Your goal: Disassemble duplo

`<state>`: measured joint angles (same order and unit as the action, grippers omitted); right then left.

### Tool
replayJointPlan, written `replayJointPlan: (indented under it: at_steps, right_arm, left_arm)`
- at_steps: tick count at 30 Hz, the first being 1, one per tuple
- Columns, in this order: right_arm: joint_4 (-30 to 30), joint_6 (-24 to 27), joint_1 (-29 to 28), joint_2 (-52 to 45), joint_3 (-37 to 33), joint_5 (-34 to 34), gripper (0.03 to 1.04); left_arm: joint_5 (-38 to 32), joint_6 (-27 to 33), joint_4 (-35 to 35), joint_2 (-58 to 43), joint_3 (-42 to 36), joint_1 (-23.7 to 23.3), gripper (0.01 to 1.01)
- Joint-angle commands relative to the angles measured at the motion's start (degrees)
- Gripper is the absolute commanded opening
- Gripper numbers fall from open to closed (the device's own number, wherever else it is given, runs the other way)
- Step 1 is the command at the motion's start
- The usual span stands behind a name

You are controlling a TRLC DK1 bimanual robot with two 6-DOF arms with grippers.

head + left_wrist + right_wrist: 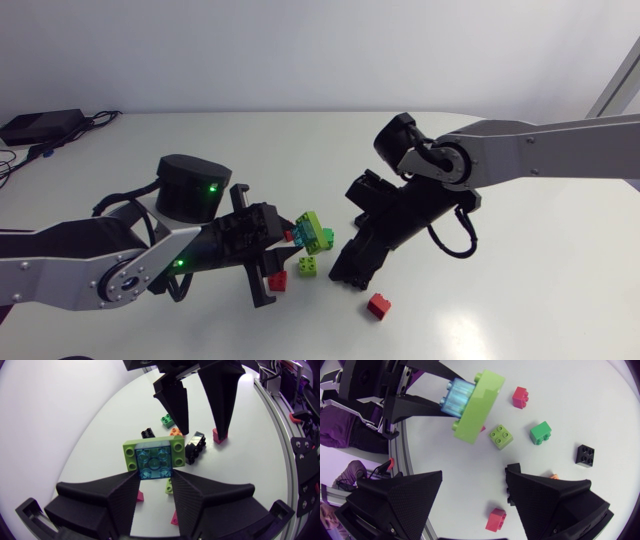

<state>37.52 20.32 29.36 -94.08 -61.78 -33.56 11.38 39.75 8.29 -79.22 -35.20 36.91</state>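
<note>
Duplo stack (131, 453), lime plate with clear-blue brick, gripped from two sides by left pincer (155, 479) above table (520, 300); right pincer (474, 475) stands open at its 3 o'clock; red brick (378, 305) lies at 5 o'clock.

No legible text, label, number or sign in any view (surfaces plain or too small to tell)

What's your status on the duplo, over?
Left pincer shut on duplo stack, blue brick on lime plate, held aloft. Right pincer open, empty, facing it. Loose bricks on table, none blocking.
</note>
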Motion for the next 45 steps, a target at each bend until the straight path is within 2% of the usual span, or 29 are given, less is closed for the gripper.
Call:
replayJointPlan:
  at_steps: [1,4,12,17,21,25,33,36,42,45]
  right_arm:
    - [-0.4,-2.1,0.4,-1.5,-2.4,0.7,0.84]
    - [-0.3,-2.8,0.0,-2.1,-4.0,0.7,0.79]
    - [0.1,-4.1,-0.1,-2.3,-5.6,0.7,0.78]
    - [-0.4,-4.1,-0.4,-2.3,-5.0,0.7,0.60]
    - [-0.5,-4.1,-0.6,-2.3,-4.9,0.7,0.55]
    - [-1.2,-4.1,-0.6,-2.1,-4.4,0.8,0.30]
    - [-2.0,-2.0,0.2,-0.8,-1.7,3.9,0.29]
    - [-2.4,-0.5,0.3,-0.4,-0.4,6.5,0.28]
    - [-3.7,0.2,-1.7,2.2,1.6,11.7,0.29]
    - [-3.7,0.4,-3.1,3.6,2.1,12.5,0.29]
  left_arm:
    - [-0.7,-1.9,1.2,-1.9,-2.1,0.6,0.333]
    - [-2.4,-2.7,2.0,-2.8,-2.7,1.4,0.333]
    - [-4.7,-4.9,2.7,-4.5,-4.5,4.0,0.333]
    - [-5.2,-5.7,2.9,-4.5,-4.5,5.1,0.333]
    - [-5.4,-6.2,3.0,-4.2,-4.2,5.5,0.333]
    - [-5.4,-6.4,2.9,-3.4,-3.6,5.7,0.333]
    - [-5.0,-6.7,1.6,0.4,-2.7,5.5,0.333]
    - [-2.1,-6.8,-0.6,2.1,-3.2,4.7,0.333]
    - [-0.2,-5.6,-5.6,2.3,-5.5,-0.2,0.333]
    - [-3.2,-1.3,-8.4,0.1,-5.7,-2.8,0.333]
